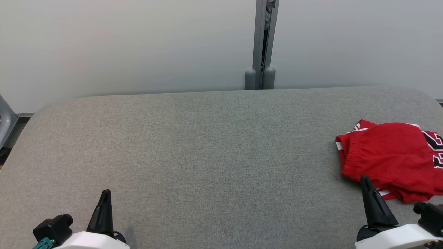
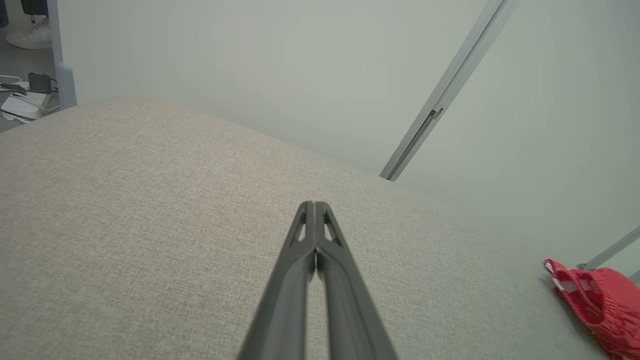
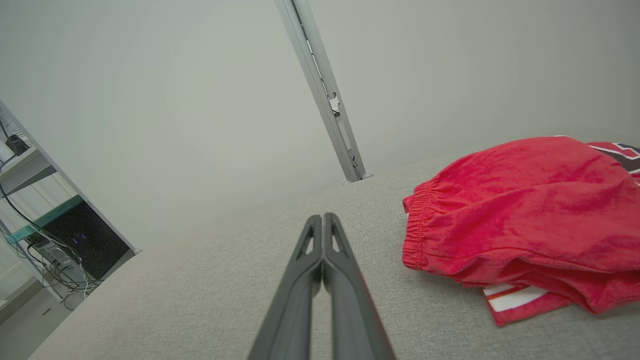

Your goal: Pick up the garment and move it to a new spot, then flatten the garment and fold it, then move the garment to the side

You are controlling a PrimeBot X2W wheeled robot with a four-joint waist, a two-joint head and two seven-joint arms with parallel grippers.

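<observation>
Both closed: left gripper (image 2: 314, 204), right gripper (image 3: 322, 216); head view reveals garment (image 1: 387, 155) lettering (image 1: 436, 149).

I believe I am operating in a robotics lab or a test room. Plain pale partition panels (image 1: 138, 41) with a grey metal post (image 1: 263, 45) stand behind a fabric-covered table (image 1: 207, 145). At the side is a shelf rack (image 3: 25, 170) with loose cables (image 3: 50, 270) and a dark electronics box (image 3: 85, 240).

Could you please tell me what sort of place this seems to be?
Probably a lab or test bay: a grey fabric-covered table against plain partition panels joined by a metal post, with shelving and loose cables beside it.
</observation>
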